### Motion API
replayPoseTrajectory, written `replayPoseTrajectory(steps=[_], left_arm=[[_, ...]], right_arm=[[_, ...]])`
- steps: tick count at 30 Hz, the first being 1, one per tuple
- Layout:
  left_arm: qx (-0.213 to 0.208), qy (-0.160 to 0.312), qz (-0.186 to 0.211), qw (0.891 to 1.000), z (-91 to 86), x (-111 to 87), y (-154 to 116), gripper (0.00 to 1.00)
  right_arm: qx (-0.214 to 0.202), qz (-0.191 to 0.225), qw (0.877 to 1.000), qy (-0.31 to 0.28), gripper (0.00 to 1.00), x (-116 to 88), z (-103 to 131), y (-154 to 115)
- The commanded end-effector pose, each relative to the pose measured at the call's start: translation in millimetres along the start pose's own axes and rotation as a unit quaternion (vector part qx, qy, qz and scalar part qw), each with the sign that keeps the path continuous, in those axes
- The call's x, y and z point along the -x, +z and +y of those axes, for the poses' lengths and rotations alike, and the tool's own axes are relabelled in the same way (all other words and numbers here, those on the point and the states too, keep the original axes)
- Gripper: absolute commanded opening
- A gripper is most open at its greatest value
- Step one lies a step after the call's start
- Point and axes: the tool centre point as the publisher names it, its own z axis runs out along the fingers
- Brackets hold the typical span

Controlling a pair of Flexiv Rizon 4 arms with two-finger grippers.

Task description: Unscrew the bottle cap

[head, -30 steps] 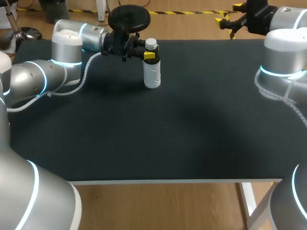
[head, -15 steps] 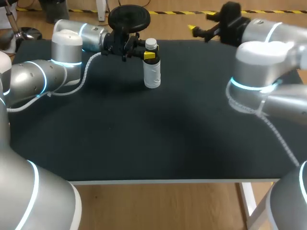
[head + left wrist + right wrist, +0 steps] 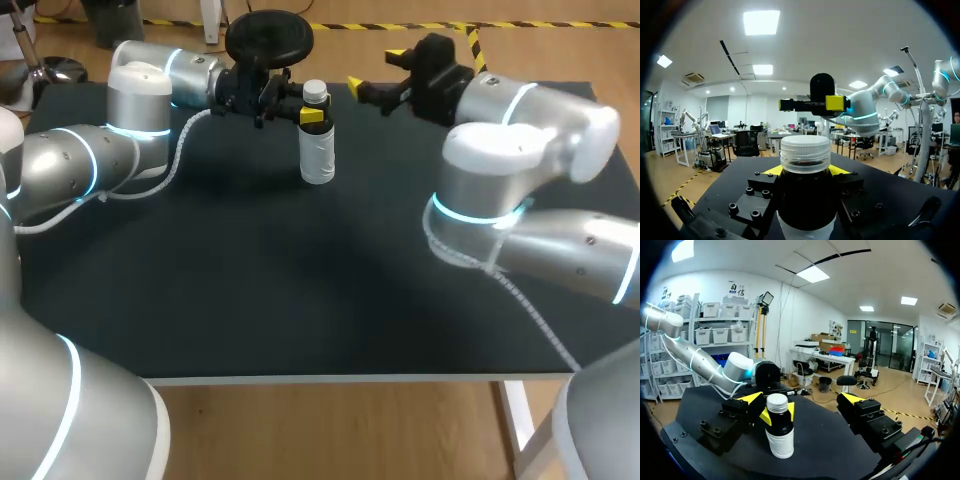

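Left end effector (image 3: 312, 114) clamped, right end effector (image 3: 376, 68) agape

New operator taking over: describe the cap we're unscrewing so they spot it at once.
On the black table, look to the far side, left of middle, where the left gripper clamps an upright bottle by its dark neck. The cap sits on top: white, round and ribbed, just above the yellow fingers, unlike the bottle's smooth white-wrapped body below.

Matte black table (image 3: 300, 300), pale front edge, white leg beneath right corner.
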Motion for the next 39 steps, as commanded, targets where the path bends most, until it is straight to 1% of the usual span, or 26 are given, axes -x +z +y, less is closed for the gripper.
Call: replayPoseTrajectory(steps=[1,7,15,27,39], left_arm=[[-0.001,0.0,0.003,1.0,1.7,3.0,-1,0.0],[-0.001,0.0,0.003,1.0,1.7,3.0,-1,0.0],[-0.001,0.0,0.003,1.0,1.7,3.0,-1,0.0],[-0.001,0.0,0.003,1.0,1.7,3.0,-1,0.0],[-0.001,0.0,0.003,1.0,1.7,3.0,-1,0.0]], right_arm=[[0.044,-0.058,0.997,-0.006,1.0,-19,-3,11],[0.047,-0.055,0.997,-0.005,1.0,-45,-4,27],[0.047,-0.05,0.998,-0.006,1.0,-57,-8,39],[0.043,-0.029,0.999,0.018,1.0,-64,-13,59],[0.033,-0.024,0.999,0.025,1.0,-61,-20,69]])
